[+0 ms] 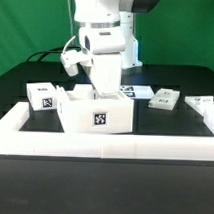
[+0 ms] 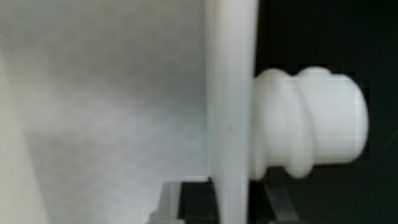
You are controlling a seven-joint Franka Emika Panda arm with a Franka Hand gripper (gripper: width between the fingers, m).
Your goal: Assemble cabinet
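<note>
- The cabinet body [image 1: 98,117], an open white box with a square tag on its front wall, sits near the middle of the counter [image 1: 164,122], inside the border rail [image 1: 103,150].
- In the wrist view a thin panel [image 2: 231,90] runs edge-on through the picture. A broad white surface lies on one side of it and a ribbed peg [image 2: 311,120] sticks out on the other. The panel is a wall of the body.
- The end effector [image 1: 100,90] hangs straight down at the body's open top. Its dark fingers [image 2: 187,205] stand close on either side of the panel's edge, nearly closed, and appear to pinch it.
- A second tagged block [image 1: 41,96] lies just beside the body on the exterior view's left. Two smaller blocks lie on the exterior view's right, apart from the body and ungripped.
- Judged step: an early one, with the arm gripping the body by its wall to move it while most parts wait loose.
- The next move probably calls for shifting the body by its gripped wall. The grip should hold until the body is in place, then a loose block can be fetched.
</note>
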